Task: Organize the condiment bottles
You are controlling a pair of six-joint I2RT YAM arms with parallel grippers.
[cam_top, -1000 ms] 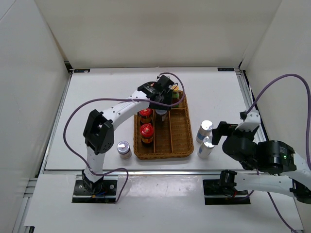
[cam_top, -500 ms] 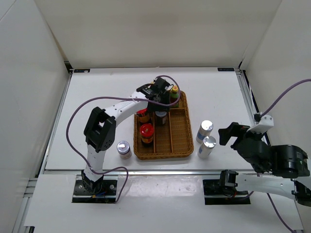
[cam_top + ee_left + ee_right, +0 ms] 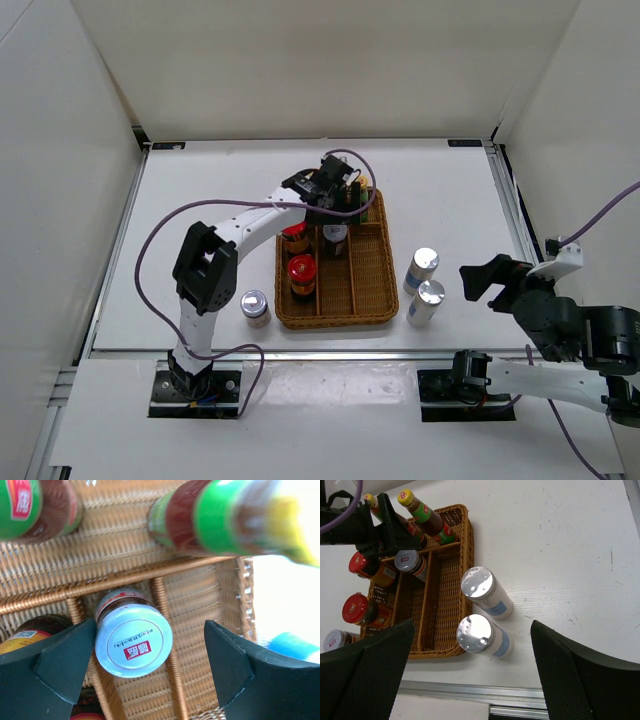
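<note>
i see right gripper (image 3: 472,624) nearest, jaws apart, empty. one silver-lidded jar (image 3: 255,305) on table left of wicker tray (image 3: 372,300); silver cylinders (image 3: 485,592) upright just right of it. in tray: red-lidded jars (image 3: 357,607) left column, second silver-lidded jar (image 3: 133,640) middle. left gripper (image 3: 150,630) above it, jaws apart. sauce bottles (image 3: 427,515) at far end.

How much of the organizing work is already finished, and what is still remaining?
Done: two sauce bottles, two red-lidded jars and one silver-lidded jar sit in the wicker tray. In hand: nothing; the left gripper hangs open over that jar, the right gripper is open too. Left: the other silver-lidded jar and two silver cylinders stand on the table.
</note>
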